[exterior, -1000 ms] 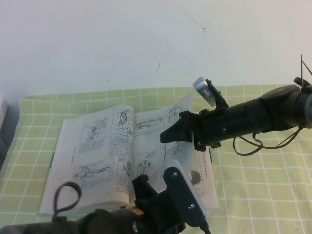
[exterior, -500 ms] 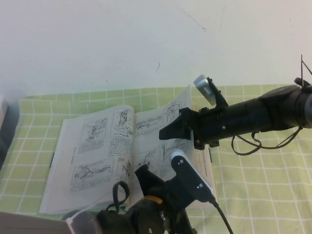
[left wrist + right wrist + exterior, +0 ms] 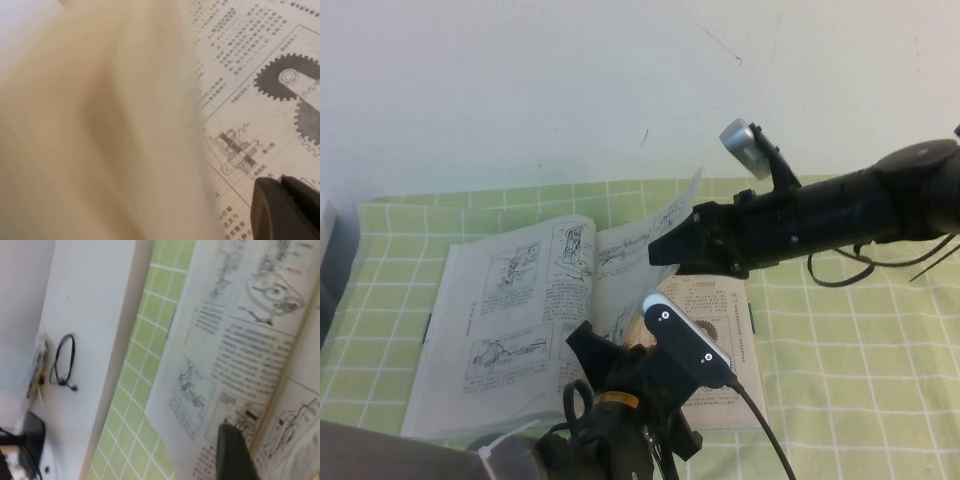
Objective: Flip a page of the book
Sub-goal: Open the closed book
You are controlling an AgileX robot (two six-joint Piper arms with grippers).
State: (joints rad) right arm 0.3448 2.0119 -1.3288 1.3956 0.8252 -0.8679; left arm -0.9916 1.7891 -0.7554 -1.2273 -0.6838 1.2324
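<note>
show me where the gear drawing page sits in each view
High view: the gear drawing peeks out on the book's right leaf, just right of the left gripper, below the right gripper.
Left wrist view: gear drawing at the upper right, beside a blurred lifted page.
Right wrist view: not visible; only sketch pages.
Shared landmark: the book.

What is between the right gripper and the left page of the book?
In the high view, the lifted page stands between the right gripper and the book's left page. The left gripper is under it.
</note>
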